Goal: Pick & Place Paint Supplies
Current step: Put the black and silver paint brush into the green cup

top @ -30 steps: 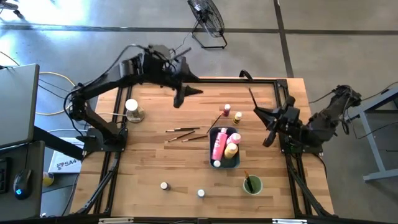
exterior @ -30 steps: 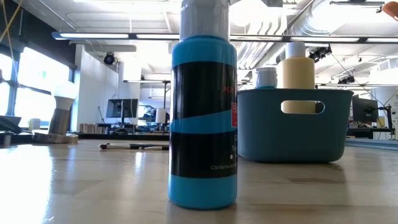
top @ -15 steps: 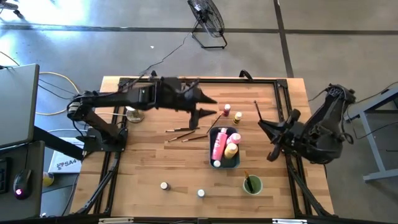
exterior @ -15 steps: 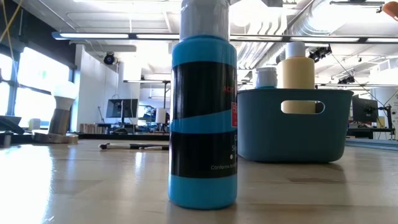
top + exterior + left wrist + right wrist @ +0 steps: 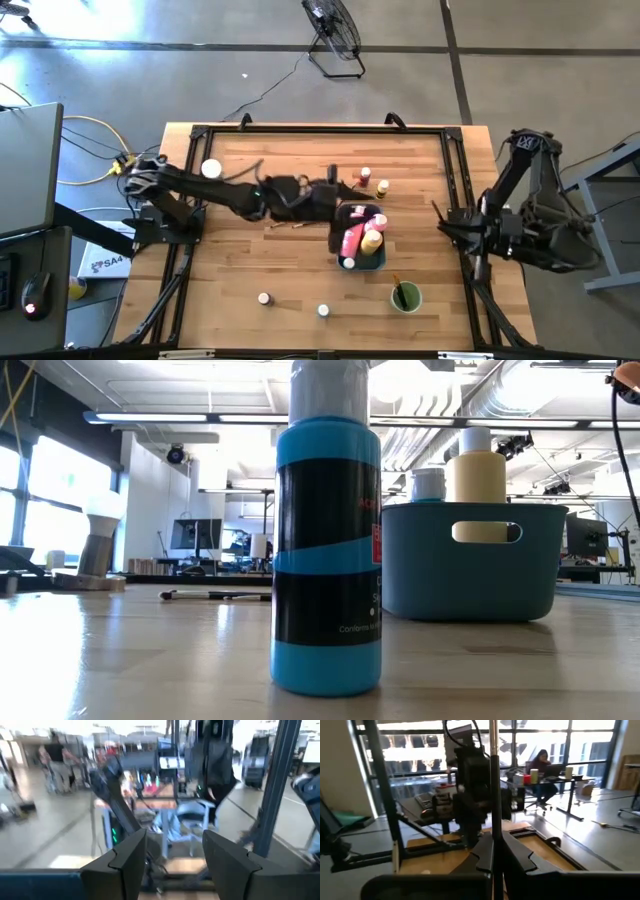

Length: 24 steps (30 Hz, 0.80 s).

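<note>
The blue-grey tray (image 5: 381, 257) sits on the wooden table (image 5: 230, 280) and is the thing to find all else by. Inside it lie a pink bottle (image 5: 351, 238) and a yellow bottle (image 5: 372, 241), side by side. A small jar with a pale cap (image 5: 348, 263) sits in the tray too, at the end nearest the green cup (image 5: 406, 297). In the low view the yellow bottle (image 5: 480, 475) and a pale cap (image 5: 428, 482) poke up above the tray's rim (image 5: 420, 560).

The green cup stands near the tray, toward the front edge of the table. A thin brush (image 5: 398, 290) stands in it.

Two more small jars (image 5: 382, 187) stand just past the far end of the tray. Thin brushes (image 5: 292, 209) lie on the table to the left of the tray. Two tiny jars (image 5: 264, 298) sit well apart from the tray, near the front edge.

A big blue bottle (image 5: 326, 550) fills the middle of the low view.

The left gripper (image 5: 333, 203) is at the left side of the tray, blurred. Its fingers (image 5: 127, 862) are spread apart with nothing between them. The right gripper (image 5: 447, 217) waits to the right of the tray, pinched tight on a thin brush handle (image 5: 493, 785).
</note>
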### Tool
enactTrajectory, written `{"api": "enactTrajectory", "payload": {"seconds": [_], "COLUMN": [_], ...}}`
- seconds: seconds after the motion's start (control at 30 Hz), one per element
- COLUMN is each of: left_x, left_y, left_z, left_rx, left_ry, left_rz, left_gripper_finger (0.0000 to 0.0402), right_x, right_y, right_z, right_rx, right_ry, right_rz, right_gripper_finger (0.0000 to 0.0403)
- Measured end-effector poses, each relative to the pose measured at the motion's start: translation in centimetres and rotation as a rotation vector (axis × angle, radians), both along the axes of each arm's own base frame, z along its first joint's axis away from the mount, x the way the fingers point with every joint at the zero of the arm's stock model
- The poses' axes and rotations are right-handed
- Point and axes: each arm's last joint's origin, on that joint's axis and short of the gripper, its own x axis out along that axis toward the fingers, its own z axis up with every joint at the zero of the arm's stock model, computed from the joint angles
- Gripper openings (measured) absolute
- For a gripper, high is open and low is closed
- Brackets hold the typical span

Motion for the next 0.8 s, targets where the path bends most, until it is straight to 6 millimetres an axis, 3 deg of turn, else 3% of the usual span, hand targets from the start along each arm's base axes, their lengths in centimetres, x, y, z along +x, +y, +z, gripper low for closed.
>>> {"api": "enactTrajectory", "payload": {"seconds": [0.13,0.37,0.57,0.8], "left_x": [2.2,3.8,4.0,4.4], "left_y": [-0.4,-0.8,-1.1,-1.3], "left_z": [-2.5,-4.4,-4.0,-3.7], "left_rx": [-0.07,-0.147,-0.137,-0.074], "left_ry": [0.008,-0.004,-0.094,-0.187], "left_rz": [-0.045,-0.079,-0.19,-0.196], "left_gripper_finger": [0.0189,0.0189,0.0189,0.0189], "right_x": [-0.6,-1.5,-1.6,-1.0], "right_y": [0.3,0.4,0.4,1.0], "right_z": [-0.9,-2.8,-3.8,-4.4], "right_rx": [0.016,0.057,0.095,0.107], "right_ry": [0.011,0.032,0.055,0.1], "right_rz": [0.048,0.094,0.114,0.152], "right_gripper_finger": [0.0009,0.0009,0.0009,0.0009]}}
